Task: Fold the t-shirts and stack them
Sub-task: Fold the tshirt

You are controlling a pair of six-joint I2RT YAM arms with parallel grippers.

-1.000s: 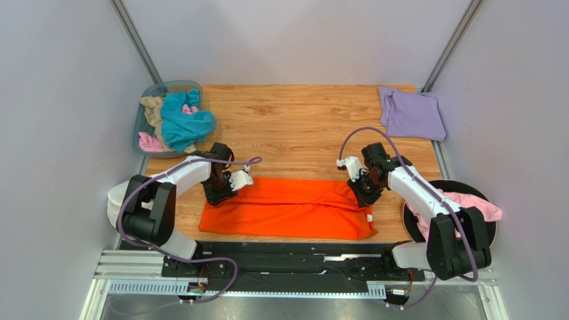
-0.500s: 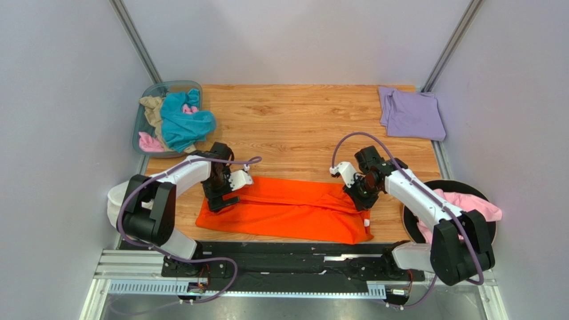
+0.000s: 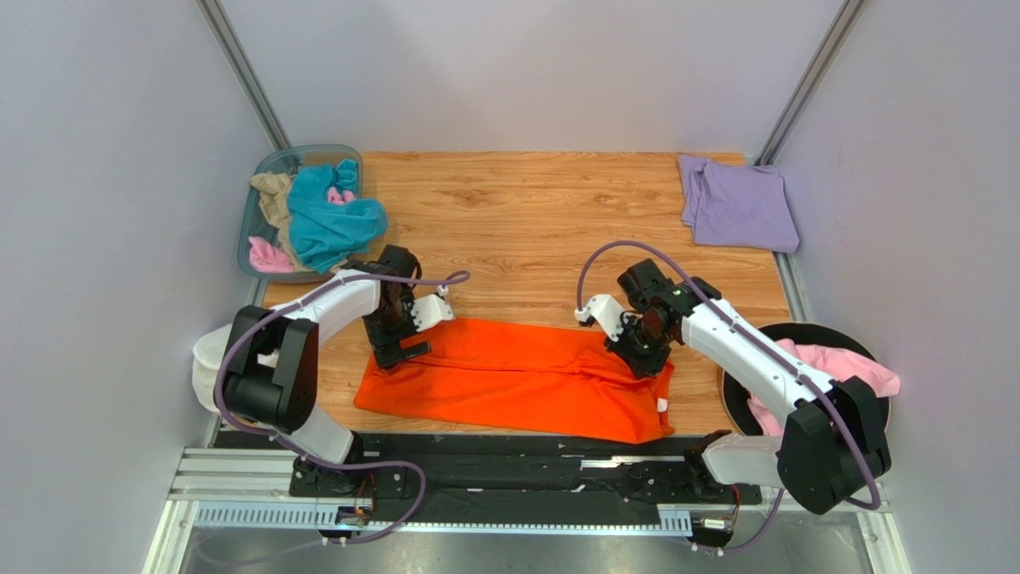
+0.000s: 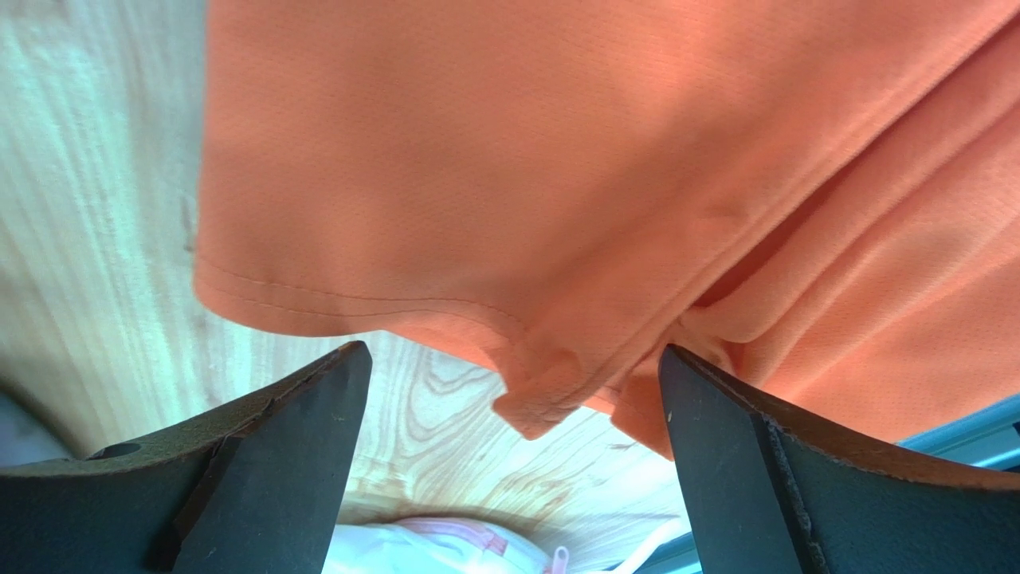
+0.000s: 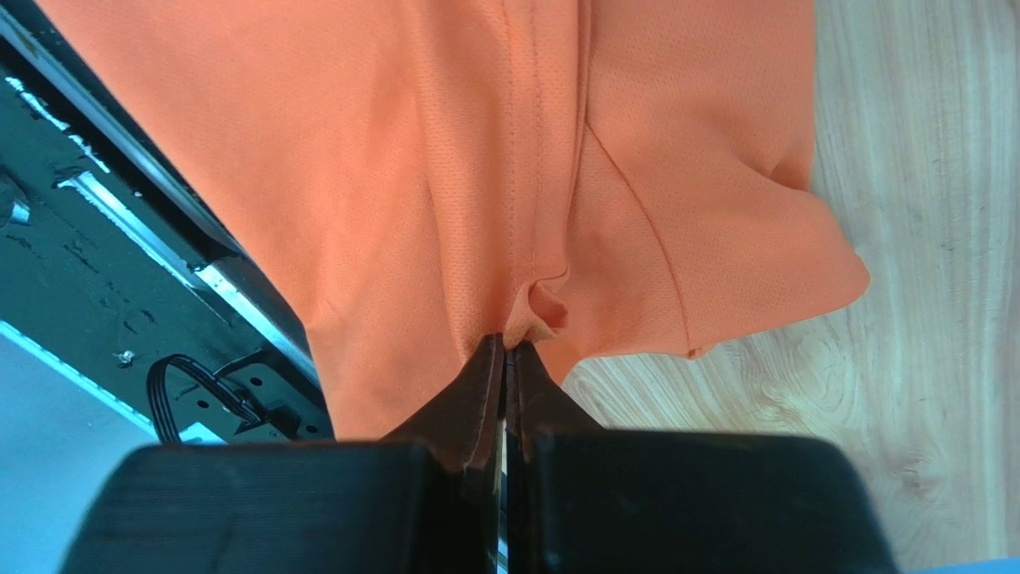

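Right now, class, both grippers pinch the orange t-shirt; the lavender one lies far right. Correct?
No: the left wrist view shows the left gripper open over the orange t-shirt. Only the right gripper pinches it; the lavender t-shirt lies as stated.

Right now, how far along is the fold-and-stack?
Done: lavender shirt lies folded at the far right corner. In hand: orange shirt, a long band at the near edge; right tool shut on one end, left tool open over the other. Left: teal, tan and pink shirts heaped in the bin, nothing stacked yet.
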